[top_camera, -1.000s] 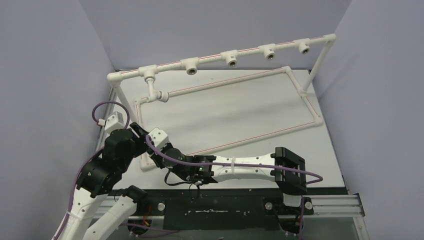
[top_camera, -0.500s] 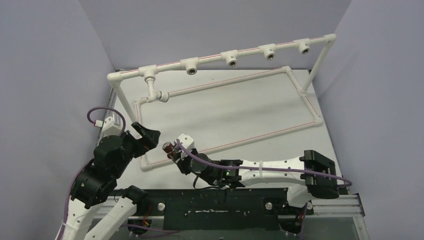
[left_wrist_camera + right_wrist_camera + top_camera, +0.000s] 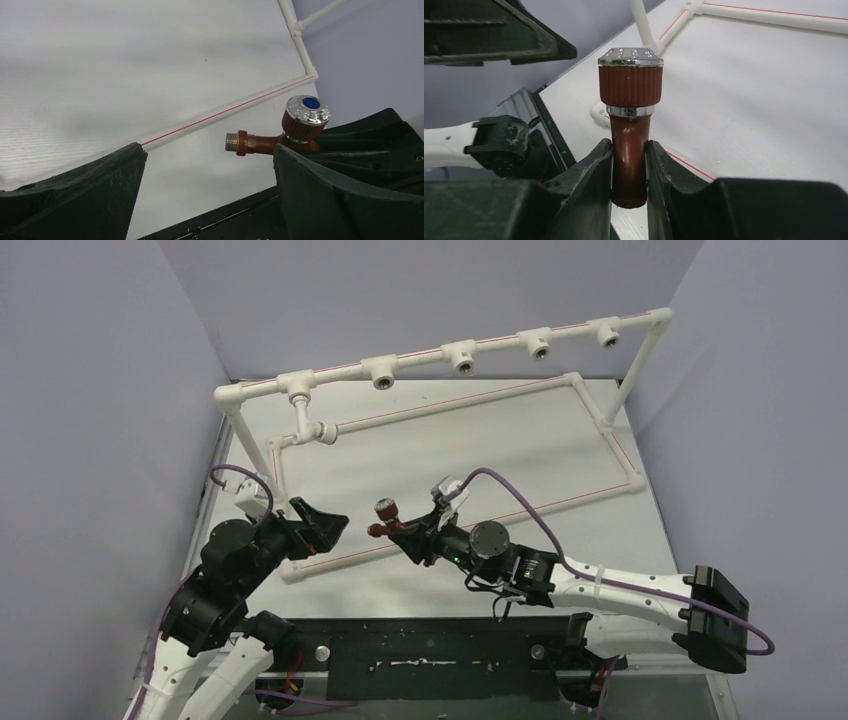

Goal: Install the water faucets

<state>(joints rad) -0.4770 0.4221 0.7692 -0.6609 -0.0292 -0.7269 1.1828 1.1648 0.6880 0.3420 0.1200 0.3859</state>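
Top view: a white pipe frame (image 3: pixel 455 358) stands on a grey table (image 3: pixel 470 450). Near the left end of the frame's near rail, the right gripper (image 3: pixel 398 531) is raised off the table and clamps a reddish-brown faucet (image 3: pixel 383 517) with its knob upward. The left gripper (image 3: pixel 327 523) hangs just beside it, closer to the frame's near left corner. Its jaws are spread and hold nothing.

Left wrist view: the faucet (image 3: pixel 280 132) shows between the wide-apart fingers (image 3: pixel 75 200), in front of the frame's near rail. Its threaded end points left, and its silvery cap has a blue centre.

Right wrist view: both fingers (image 3: pixel 591 175) pinch the faucet's (image 3: pixel 630 85) stem, with the frame's pipes behind it.
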